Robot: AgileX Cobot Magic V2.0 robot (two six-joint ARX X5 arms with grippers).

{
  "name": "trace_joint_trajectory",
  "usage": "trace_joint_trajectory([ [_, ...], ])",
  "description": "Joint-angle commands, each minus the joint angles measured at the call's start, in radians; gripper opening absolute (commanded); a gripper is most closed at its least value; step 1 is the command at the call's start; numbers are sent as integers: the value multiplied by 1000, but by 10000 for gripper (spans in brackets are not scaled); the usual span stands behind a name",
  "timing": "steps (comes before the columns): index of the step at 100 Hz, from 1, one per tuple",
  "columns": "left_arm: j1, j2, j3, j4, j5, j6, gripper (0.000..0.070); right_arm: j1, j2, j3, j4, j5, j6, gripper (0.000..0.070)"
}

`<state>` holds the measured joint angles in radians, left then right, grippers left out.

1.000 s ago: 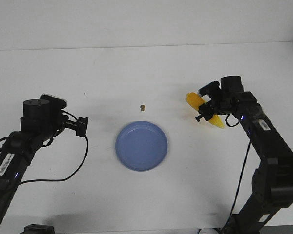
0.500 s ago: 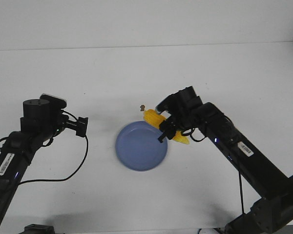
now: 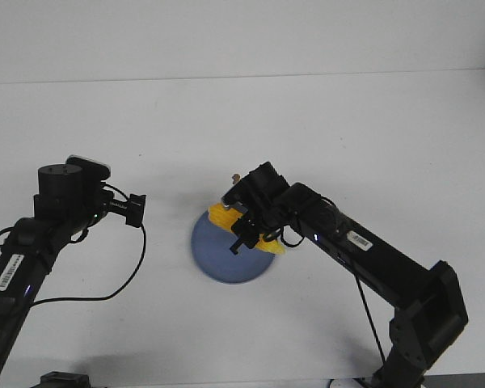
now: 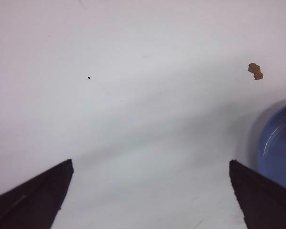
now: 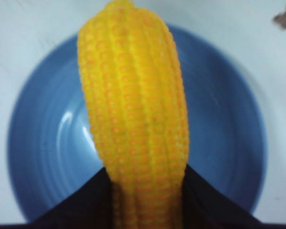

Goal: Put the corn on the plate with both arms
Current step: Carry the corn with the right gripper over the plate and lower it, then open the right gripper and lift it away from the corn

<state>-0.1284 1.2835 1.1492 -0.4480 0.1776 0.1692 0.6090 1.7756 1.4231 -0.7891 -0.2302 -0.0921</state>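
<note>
My left tool (image 3: 136,210) sits parked at the left of the white bench (image 3: 347,121), its two black fingers spread wide with nothing between them; the left wrist view shows only bare surface there, so I judge that arm is held clear to leave the middle free. Further right lies a tiny brown crumb (image 4: 255,71), just beyond the far rim of the round, shallow periwinkle-blue plate (image 3: 218,263). The bright yellow tapering corn cob (image 5: 133,100) hangs directly above that plate, and my right tool (image 3: 244,234) is clenched around its middle, with the thick end reaching across the dish. In the right wrist view the cob runs through the plate's centre, which I take as the reason for this hold: let go here and it should land inside the rim. I cannot tell whether the cob already touches the plate
</note>
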Motion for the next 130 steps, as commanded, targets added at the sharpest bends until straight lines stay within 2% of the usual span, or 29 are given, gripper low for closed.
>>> trace_joint_trajectory([
  [1,0,9,15,7,-2,-6,700,8,31,14,1,3,18,281],
  [6,0,9,15,7,-2,-6,700,10,38,14,1,3,18,312],
  [21,0,9,15,7,-2,-6,700,13,41,14,19,20,16,321],
  [35,0,9,15,7,-2,-6,700,13,41,14,22,26,17,453],
  [46,0,9,15,8,-2,-6,700,13,41,14,18,25,17,493],
  [78,0,9,15,8,-2,-5,700,10,38,14,26,24,18,502],
  [94,0,9,15,8,-2,-2,700,-31,-16,14,56,25,19,487],
  [130,0,9,15,4,-2,-6,700,-257,-272,14,39,26,26,482],
])
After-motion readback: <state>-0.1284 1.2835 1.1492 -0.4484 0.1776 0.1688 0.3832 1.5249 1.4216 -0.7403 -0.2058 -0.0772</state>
